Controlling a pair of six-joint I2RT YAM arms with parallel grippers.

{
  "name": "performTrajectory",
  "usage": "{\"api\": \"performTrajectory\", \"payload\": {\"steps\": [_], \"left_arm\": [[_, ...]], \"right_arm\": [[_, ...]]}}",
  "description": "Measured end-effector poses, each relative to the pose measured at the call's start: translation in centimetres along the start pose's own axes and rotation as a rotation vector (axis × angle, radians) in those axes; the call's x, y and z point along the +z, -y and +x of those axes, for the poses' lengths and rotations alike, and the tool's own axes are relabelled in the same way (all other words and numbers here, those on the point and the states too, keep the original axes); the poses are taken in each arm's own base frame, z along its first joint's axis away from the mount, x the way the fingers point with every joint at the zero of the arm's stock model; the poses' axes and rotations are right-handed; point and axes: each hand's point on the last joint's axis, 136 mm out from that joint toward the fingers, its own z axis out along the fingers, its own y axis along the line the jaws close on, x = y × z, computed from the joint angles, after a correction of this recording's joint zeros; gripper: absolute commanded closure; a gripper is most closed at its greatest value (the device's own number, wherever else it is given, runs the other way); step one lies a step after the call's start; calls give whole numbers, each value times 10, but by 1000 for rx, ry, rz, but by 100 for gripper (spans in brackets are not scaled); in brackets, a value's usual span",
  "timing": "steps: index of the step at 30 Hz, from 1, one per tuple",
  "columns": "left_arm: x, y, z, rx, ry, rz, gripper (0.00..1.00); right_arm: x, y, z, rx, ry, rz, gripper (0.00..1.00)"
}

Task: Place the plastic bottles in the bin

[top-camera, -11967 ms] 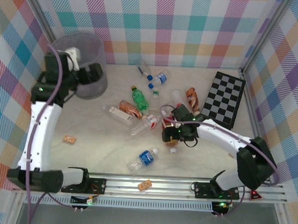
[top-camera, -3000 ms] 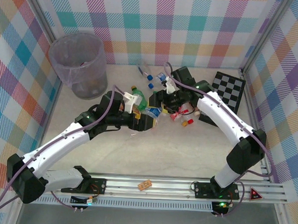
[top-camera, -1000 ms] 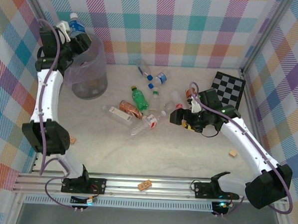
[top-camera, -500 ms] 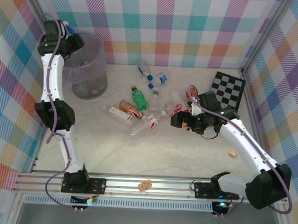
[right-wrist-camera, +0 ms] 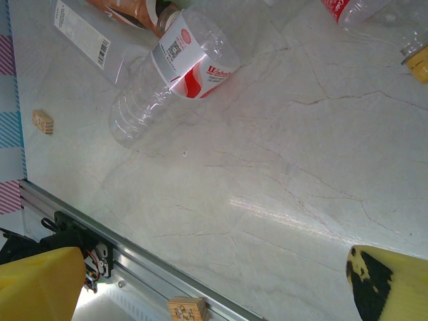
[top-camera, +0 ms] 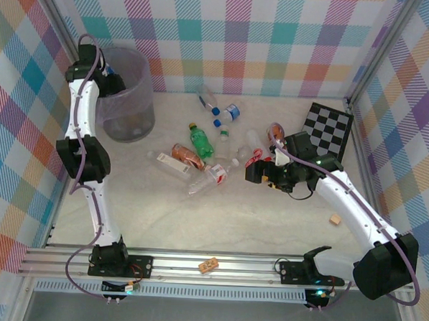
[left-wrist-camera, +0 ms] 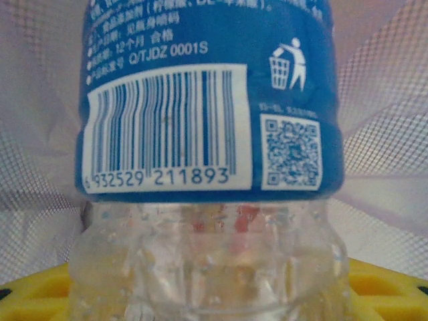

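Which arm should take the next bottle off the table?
Right. The right gripper hangs open near the red-label bottle, with nothing between its fingers. The left gripper is up at the bin, closed on a blue-label bottle.

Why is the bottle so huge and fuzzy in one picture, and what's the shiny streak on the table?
Left wrist view: the clear plastic bottle with the blue label sits by the lens, so its ribbed lower part blurs. Right wrist view: the streak is light glaring off the pale marbled table.
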Motion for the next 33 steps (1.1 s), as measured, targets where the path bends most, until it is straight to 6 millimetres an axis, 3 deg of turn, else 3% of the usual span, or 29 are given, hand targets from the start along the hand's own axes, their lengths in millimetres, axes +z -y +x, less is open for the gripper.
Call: {"api": "performTrajectory", "payload": {"steps": [4, 8, 16, 20, 26, 33], "left_arm": [[5, 2, 6, 15, -19, -1, 16], [5, 2, 6, 23, -21, 0, 2], [5, 7, 8, 28, -26, 14, 0], [-4, 9, 7, 34, -23, 22, 0], [-55, 19, -7, 64, 44, 45, 0], [-151, 40, -23, 119, 208, 81, 0]], "right_arm": [[0, 2, -2, -1, 10, 12, 0], [0, 3, -3, -2, 16, 17, 1], [-2, 8, -8, -14, 40, 52, 0], [-14, 11, -19, -53, 87, 119, 1], [-30, 21, -50, -119, 179, 262, 2], [-23, 58, -97, -181, 180, 482, 4]]}}
